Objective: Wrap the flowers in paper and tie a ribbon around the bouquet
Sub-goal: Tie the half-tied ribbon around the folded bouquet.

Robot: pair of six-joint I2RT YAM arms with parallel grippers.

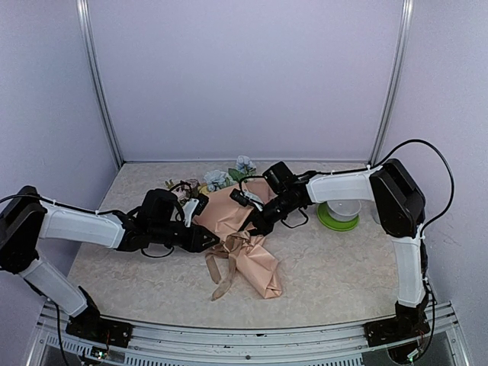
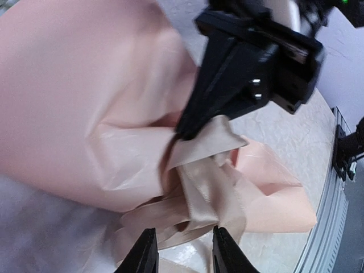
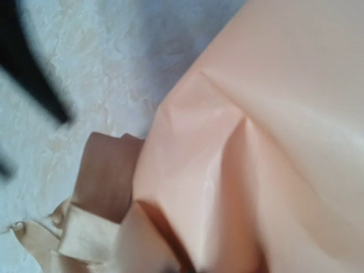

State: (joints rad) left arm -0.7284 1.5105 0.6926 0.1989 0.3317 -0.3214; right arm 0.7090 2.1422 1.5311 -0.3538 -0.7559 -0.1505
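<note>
Pale marbled bench [image 1: 343,259] fills my view, lilac walls behind it. Across its middle lies the bouquet [image 1: 259,263], a peach cone lying flat, tail toward the near edge and flowers [image 1: 219,179] toward the far edge. My right fingers [image 2: 196,111] are closed, pinching the ribbon [image 2: 205,187] at the cone's waist. My left fingers [image 2: 145,253] stand narrowly parted just short of the bunched ribbon, gripping nothing.
</note>
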